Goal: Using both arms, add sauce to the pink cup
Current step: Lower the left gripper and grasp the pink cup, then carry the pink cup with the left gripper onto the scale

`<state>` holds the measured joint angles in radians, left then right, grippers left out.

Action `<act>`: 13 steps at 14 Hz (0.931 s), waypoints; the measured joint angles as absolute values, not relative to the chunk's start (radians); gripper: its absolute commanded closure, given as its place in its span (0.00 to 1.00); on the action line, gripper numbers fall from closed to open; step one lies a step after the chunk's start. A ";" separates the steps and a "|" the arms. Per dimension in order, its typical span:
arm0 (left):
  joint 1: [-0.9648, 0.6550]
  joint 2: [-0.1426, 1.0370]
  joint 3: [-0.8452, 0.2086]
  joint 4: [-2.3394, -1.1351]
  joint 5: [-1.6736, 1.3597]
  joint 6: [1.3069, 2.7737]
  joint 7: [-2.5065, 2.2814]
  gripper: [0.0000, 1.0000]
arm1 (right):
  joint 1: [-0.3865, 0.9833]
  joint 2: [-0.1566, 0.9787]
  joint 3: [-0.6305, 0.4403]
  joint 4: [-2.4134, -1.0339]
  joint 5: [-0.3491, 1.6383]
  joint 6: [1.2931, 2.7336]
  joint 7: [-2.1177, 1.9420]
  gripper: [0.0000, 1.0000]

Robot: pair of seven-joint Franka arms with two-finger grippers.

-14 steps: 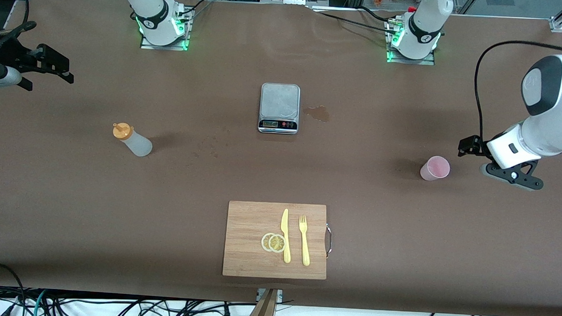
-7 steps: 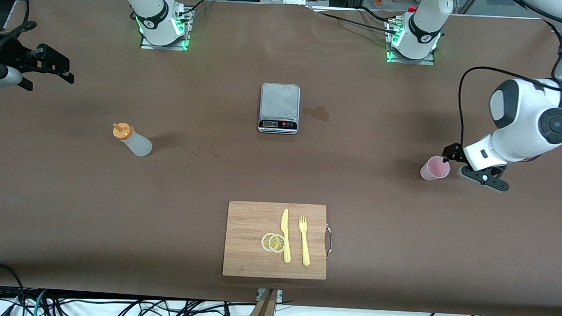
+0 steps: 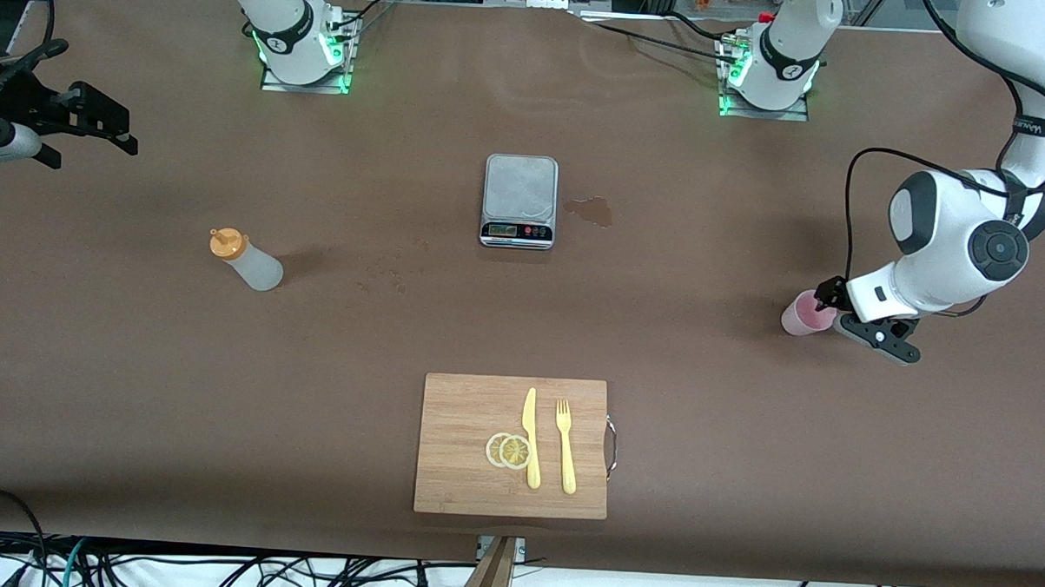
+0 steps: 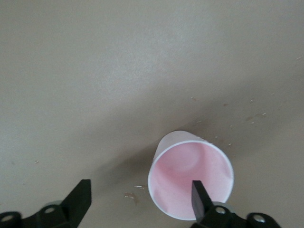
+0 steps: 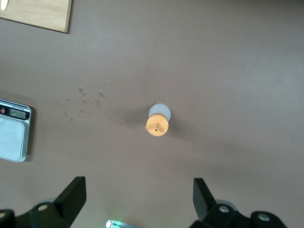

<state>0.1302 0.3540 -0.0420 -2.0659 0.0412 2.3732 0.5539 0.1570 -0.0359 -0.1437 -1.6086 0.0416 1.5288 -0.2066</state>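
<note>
Pale pink cup (image 3: 807, 313), smooth tapered plastic, upright on matte brown counter (image 3: 399, 341) toward the left arm's end. Left pincer (image 4: 140, 202) low over it, spread wide, empty, one finger (image 4: 199, 198) inside the rim. Translucent squeeze bottle (image 3: 247, 261), orange-capped, upright toward the right arm's end. Right pincer (image 5: 137, 202) high above it, open, empty.
</note>
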 measured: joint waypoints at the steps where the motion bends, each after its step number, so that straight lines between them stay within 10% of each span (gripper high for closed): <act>1: 0.135 0.362 -0.042 -2.066 0.041 2.376 0.565 0.51 | 0.157 -0.036 -0.144 -1.609 0.042 1.529 -0.207 0.00; 6: 0.136 0.399 -0.045 -2.065 0.041 2.378 0.573 1.00 | 0.159 -0.036 -0.140 -1.609 0.042 1.526 -0.207 0.00; 13: 0.135 0.405 -0.052 -2.042 0.041 2.378 0.549 1.00 | 0.159 -0.036 -0.140 -1.609 0.042 1.525 -0.207 0.00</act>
<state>0.1347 0.4051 -0.0518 -2.0417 0.0406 2.3776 0.5488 0.1591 -0.0358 -0.1398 -1.6086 0.0416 1.5247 -0.2066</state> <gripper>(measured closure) 0.965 0.000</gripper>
